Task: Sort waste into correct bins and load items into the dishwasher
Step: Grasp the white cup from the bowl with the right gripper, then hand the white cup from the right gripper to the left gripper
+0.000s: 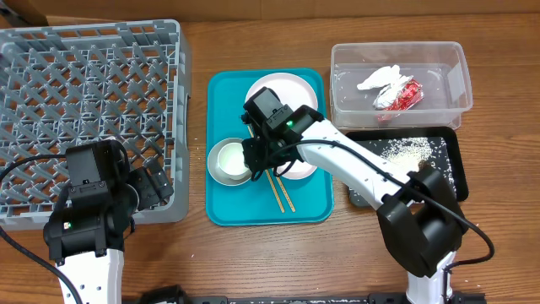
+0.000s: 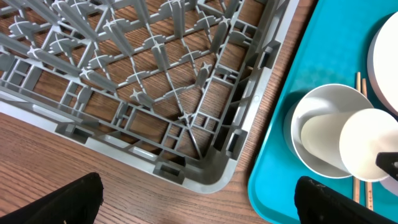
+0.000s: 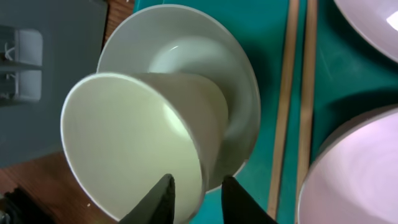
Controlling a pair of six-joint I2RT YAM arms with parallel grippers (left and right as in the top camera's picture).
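Right hand (image 3: 198,186) is closing on one cup (image 3: 130,137); one bowl (image 3: 186,37), two chopsticks (image 3: 285,106).

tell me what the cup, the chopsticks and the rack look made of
cup: likely glazed ceramic, smooth glossy off-white with soft highlights.
chopsticks: wood or bamboo, matte tan, unpainted.
rack: moulded plastic, dull grey lattice with thin ribs.

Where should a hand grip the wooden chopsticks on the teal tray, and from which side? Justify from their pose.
Grip the chopsticks at the ends nearest the robot, coming straight down, fingers spanning both. They lie flat, side by side, on the teal tray; farther up, the white bowl and pinkish bowl crowd them, while those ends have bare tray alongside.
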